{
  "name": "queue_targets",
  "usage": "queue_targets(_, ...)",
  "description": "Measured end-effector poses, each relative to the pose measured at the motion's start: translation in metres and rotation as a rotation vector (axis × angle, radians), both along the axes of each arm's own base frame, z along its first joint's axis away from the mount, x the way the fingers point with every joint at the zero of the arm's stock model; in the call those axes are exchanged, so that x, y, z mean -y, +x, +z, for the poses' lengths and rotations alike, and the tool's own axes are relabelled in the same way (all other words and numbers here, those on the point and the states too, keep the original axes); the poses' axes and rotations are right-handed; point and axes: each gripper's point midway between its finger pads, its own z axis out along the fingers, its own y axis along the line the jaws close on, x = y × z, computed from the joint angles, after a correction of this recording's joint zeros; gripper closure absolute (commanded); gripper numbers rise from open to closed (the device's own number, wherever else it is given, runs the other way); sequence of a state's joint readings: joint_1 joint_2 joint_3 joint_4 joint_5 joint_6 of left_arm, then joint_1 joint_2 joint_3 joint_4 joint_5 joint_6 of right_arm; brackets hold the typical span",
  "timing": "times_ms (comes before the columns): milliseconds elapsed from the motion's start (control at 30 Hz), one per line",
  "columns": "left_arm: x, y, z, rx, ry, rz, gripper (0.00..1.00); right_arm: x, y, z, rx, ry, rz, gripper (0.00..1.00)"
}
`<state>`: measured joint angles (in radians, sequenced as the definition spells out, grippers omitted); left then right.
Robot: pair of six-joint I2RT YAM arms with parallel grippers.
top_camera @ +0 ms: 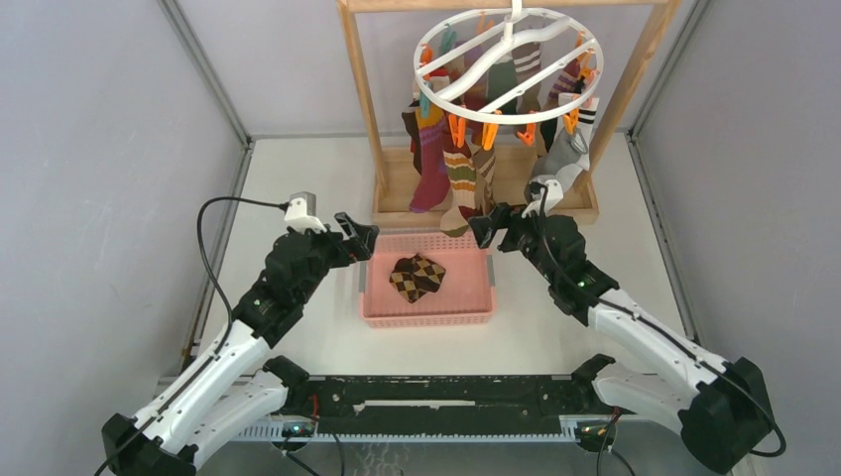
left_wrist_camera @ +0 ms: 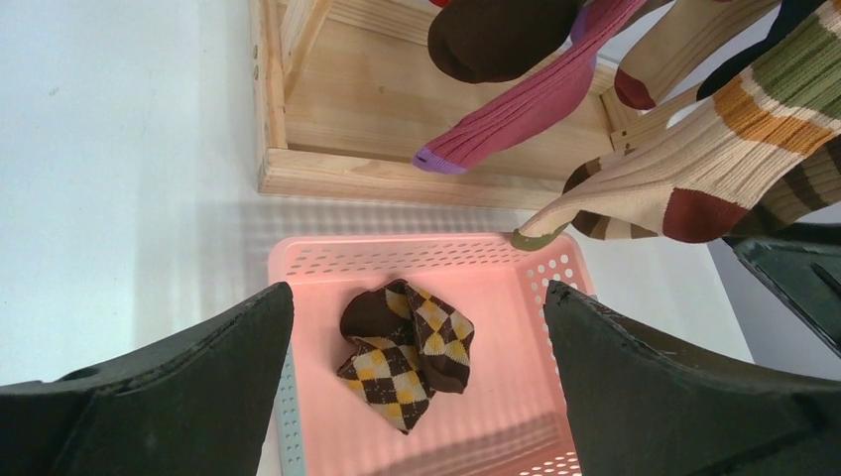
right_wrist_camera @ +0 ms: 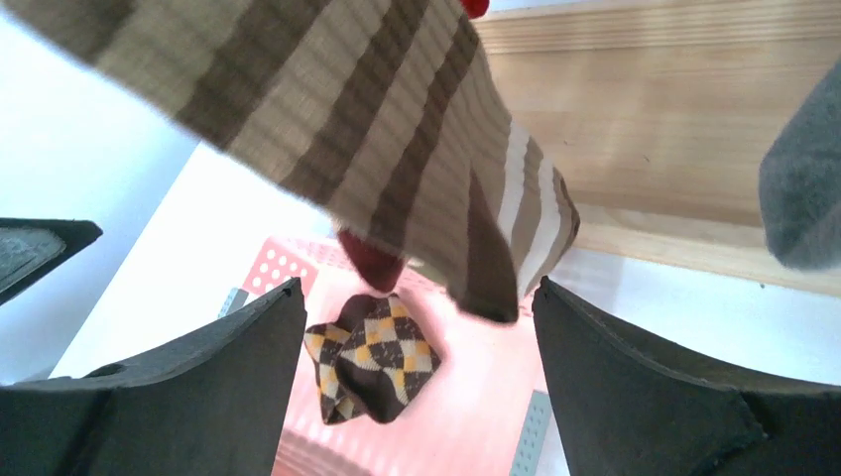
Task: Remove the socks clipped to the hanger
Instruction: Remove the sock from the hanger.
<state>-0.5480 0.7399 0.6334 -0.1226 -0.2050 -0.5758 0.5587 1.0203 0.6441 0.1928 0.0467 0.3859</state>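
End effectors both spread wide, gripping nothing: left end effector (top_camera: pixel 363 241) beside the pink basket's (top_camera: pixel 426 316) left rim, right end effector (top_camera: pixel 488 226) at its far right corner, near a striped sock (top_camera: pixel 459 183). One argyle sock (top_camera: pixel 417 277) lies in the basket; other socks (top_camera: pixel 431 171) dangle clipped to the hanger (top_camera: pixel 493 117).

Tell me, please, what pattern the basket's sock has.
The sock is brown-yellow argyle, clearest in the left wrist view.
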Motion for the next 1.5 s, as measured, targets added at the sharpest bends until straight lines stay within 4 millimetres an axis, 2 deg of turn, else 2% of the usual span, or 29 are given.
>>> queue_targets(100, 0.0, 0.001, -0.002, -0.006, 0.004, 0.0, 0.0, 0.004, -0.013, 0.002, -0.012, -0.016, -0.016, 0.09)
queue_targets(300, 0.001, 0.001, -0.004, -0.012, 0.011, -0.002, 0.0, 0.008, -0.039, -0.002, -0.048, -0.051, 0.009, 0.19)
queue_targets(433, 0.001, 0.002, -0.005, -0.011, 0.014, -0.002, 0.0, -0.004, -0.053, 0.002, -0.03, -0.04, 0.079, 0.28)
queue_targets(533, 0.001, 0.002, -0.006, -0.015, 0.017, -0.002, 0.0, -0.017, -0.056, 0.001, -0.029, -0.031, 0.139, 0.31)
queue_targets(767, 0.001, 0.002, -0.007, -0.019, 0.02, -0.002, 0.0, -0.038, -0.046, -0.023, -0.08, -0.046, 0.183, 0.31)
queue_targets(900, 0.001, 0.002, -0.007, -0.019, 0.02, -0.002, 0.0, -0.039, -0.036, -0.039, -0.106, -0.073, 0.154, 0.28)
queue_targets(1067, 0.001, 0.002, -0.008, -0.021, 0.021, -0.002, 0.0, -0.039, -0.02, -0.047, -0.109, -0.079, 0.117, 0.28)
queue_targets(1333, 0.001, 0.002, -0.009, -0.024, 0.023, -0.002, 0.0, -0.035, 0.006, -0.034, -0.048, -0.031, 0.077, 0.27)
queue_targets(1500, 0.001, 0.002, -0.009, -0.024, 0.023, -0.002, 0.0, -0.037, 0.012, -0.021, -0.005, 0.004, 0.088, 0.28)
